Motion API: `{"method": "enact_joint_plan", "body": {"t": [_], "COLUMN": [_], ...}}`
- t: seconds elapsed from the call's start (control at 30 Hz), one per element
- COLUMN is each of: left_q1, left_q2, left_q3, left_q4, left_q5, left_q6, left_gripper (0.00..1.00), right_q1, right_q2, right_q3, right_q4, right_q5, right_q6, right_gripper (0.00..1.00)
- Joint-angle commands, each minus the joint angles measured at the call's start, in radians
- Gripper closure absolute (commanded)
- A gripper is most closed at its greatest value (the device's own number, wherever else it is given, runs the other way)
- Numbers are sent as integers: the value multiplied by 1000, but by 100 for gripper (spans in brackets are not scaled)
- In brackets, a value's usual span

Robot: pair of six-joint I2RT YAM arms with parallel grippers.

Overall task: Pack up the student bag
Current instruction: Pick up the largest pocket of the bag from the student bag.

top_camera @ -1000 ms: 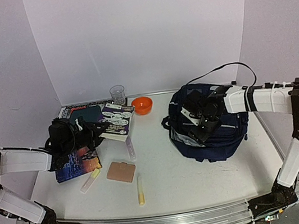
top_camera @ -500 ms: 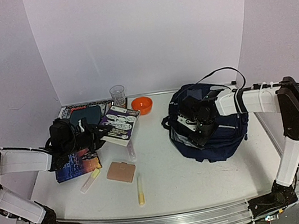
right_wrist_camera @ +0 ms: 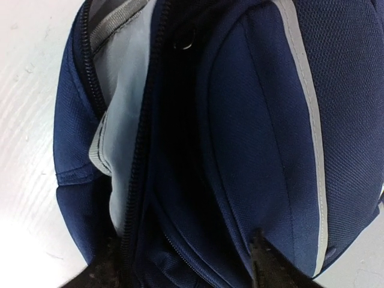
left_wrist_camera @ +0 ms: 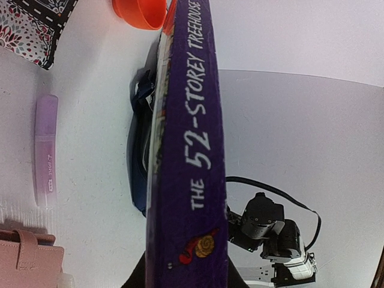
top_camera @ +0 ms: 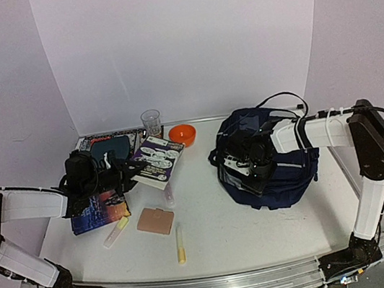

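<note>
The student bag [top_camera: 288, 172], navy with a thin white stripe, lies at the right of the table. Its zip mouth [right_wrist_camera: 174, 150] gapes dark, with grey lining beside it. My right gripper [top_camera: 244, 168] hangs over the bag's left side, open. Its fingertips [right_wrist_camera: 270, 264] stand on either side of the mouth, and navy fabric lies between them. My left gripper [top_camera: 120, 172] is shut on a purple book [top_camera: 158, 159], held on edge above the table. The spine [left_wrist_camera: 191, 150] reads "The 52-Storey Treehouse".
An orange bowl [top_camera: 182, 134] and a clear cup [top_camera: 150, 120] stand at the back. A pink wallet [top_camera: 154, 221], a yellow marker [top_camera: 179, 244], a pink pen [top_camera: 167, 192] and another book [top_camera: 99, 210] lie left of centre. A patterned pouch [left_wrist_camera: 36, 24] lies behind.
My right gripper has slid left and nearer along the bag, with its jaws narrowing a little. My left gripper has carried the purple book slightly to the right.
</note>
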Motion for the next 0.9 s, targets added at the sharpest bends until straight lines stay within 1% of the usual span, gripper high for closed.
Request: {"method": "enact_joint_plan", "body": {"t": [0.0, 0.07, 0.1, 0.13, 0.2, 0.23, 0.4, 0.6, 0.8, 0.87], "left_q1": [3, 1, 1, 0, -4, -7, -53, -139, -194, -207], "left_q2": [-7, -10, -10, -11, -13, -15, 4, 49, 99, 116], "left_q3": [67, 69, 70, 72, 72, 72, 89, 124, 165, 182], "left_q4": [101, 100, 99, 99, 97, 96, 92, 90, 89, 88], "left_q5": [46, 53, 57, 63, 72, 75, 97, 102, 124, 137], "left_q6": [19, 18, 16, 15, 10, 8, 1, -9, -29, -34], "left_gripper": [100, 100, 100, 100, 100, 100, 100, 100, 100, 100], "right_q1": [17, 18, 19, 22, 33, 40, 84, 118, 170, 192], "right_q2": [48, 53, 49, 37, 6, -7, -64, -88, -100, -98], "right_q3": [-7, 3, 13, 25, 67, 91, 228, 376, 464, 481], "right_q4": [-110, -113, -114, -116, -123, -128, -157, -193, -191, -185], "right_q5": [52, 102, 107, 106, 101, 101, 165, 335, 484, 576], "right_q6": [-9, 3, 5, 7, 13, 18, 43, 69, 70, 61], "right_gripper": [50, 72, 81, 88, 98, 100, 100, 100, 100, 100]}}
